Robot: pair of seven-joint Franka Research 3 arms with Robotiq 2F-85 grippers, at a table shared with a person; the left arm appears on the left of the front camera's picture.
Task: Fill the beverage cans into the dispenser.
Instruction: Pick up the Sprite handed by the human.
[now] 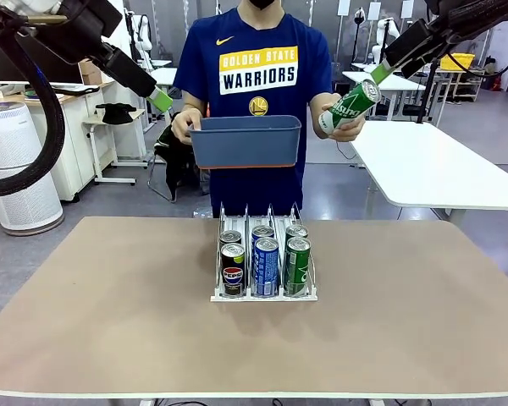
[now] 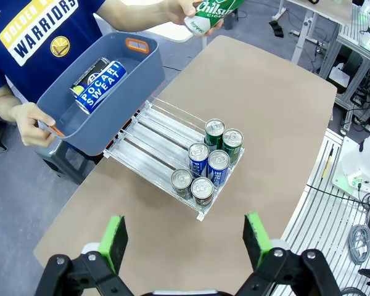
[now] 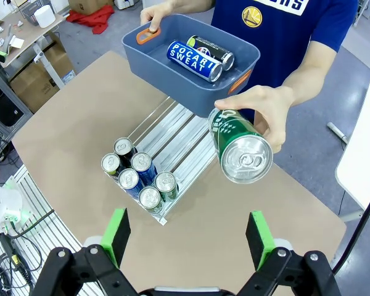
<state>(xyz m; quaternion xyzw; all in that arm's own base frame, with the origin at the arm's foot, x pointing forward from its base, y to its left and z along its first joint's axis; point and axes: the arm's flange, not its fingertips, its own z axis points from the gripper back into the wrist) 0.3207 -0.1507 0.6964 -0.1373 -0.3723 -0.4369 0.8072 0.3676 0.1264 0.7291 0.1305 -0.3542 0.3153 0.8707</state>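
Table [image 2: 265, 98]; wrist views reveal cans [image 2: 100, 87] inside tub [image 2: 117, 118].

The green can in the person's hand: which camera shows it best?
The right wrist view: the green can is large and whole there, silver top toward the camera, in the person's hand. The front view shows it small and tilted; the left wrist view cuts it off at the top edge.

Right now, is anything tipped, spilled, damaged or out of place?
Nothing stands out. Six slim aluminium cans stand upright in the clear-plastic three-lane dispenser; two more cans lie in the blue-grey plastic tub the person holds.
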